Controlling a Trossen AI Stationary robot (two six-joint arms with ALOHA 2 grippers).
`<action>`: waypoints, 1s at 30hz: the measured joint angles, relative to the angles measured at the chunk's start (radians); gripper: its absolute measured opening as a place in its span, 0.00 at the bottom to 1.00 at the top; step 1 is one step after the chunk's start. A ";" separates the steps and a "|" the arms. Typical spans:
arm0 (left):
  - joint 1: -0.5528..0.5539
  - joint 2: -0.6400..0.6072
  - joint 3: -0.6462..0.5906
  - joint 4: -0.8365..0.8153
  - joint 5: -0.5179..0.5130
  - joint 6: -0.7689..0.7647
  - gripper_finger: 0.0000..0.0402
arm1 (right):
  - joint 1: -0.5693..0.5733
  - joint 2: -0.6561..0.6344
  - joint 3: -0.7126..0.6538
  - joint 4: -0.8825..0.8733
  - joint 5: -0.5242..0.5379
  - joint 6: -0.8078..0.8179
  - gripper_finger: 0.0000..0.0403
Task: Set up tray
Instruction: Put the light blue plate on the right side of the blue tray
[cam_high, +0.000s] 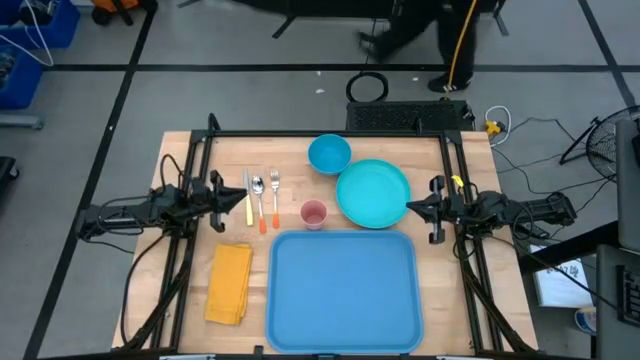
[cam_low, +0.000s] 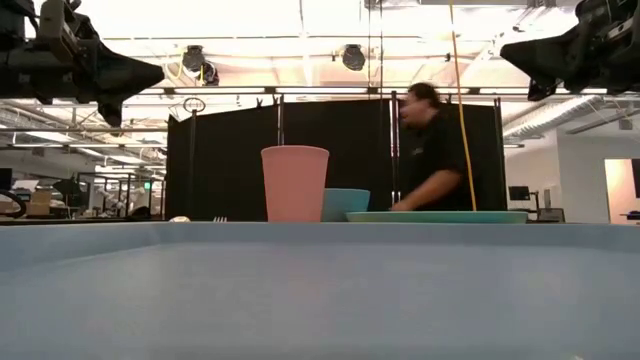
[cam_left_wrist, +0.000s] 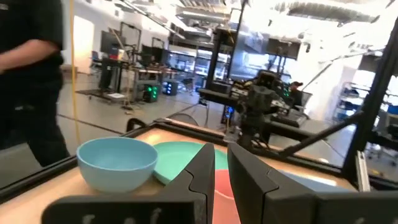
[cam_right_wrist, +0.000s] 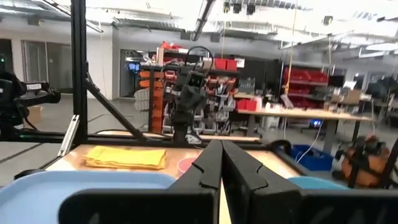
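While both arms' jaws nearly closed, empty: tray (cam_high: 343, 290) flat, near table edge, long axis left-to-right.

Wooden table (cam_high: 190, 300) with tray (cam_high: 343, 290), plate (cam_high: 373, 193), bowl (cam_high: 329, 154), napkin (cam_high: 230, 283).

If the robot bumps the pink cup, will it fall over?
Probably yes. The pink cup stands upright, taller than it is wide, with a narrower base in the low view, so a high push would likely tip it. It looks like thin plastic and seems empty, so it is probably light. Once down, it might roll toward the tray.
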 joint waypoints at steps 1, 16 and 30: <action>0.000 0.000 0.000 0.003 -0.006 0.000 0.12 | 0.000 0.000 0.000 0.000 0.006 -0.015 0.00; 0.000 0.000 0.000 0.001 -0.034 0.037 0.12 | -0.010 0.318 0.380 -0.265 0.611 0.228 0.00; 0.000 0.000 0.001 0.032 -0.084 0.022 0.12 | -0.676 1.126 1.015 -0.941 0.071 0.263 0.00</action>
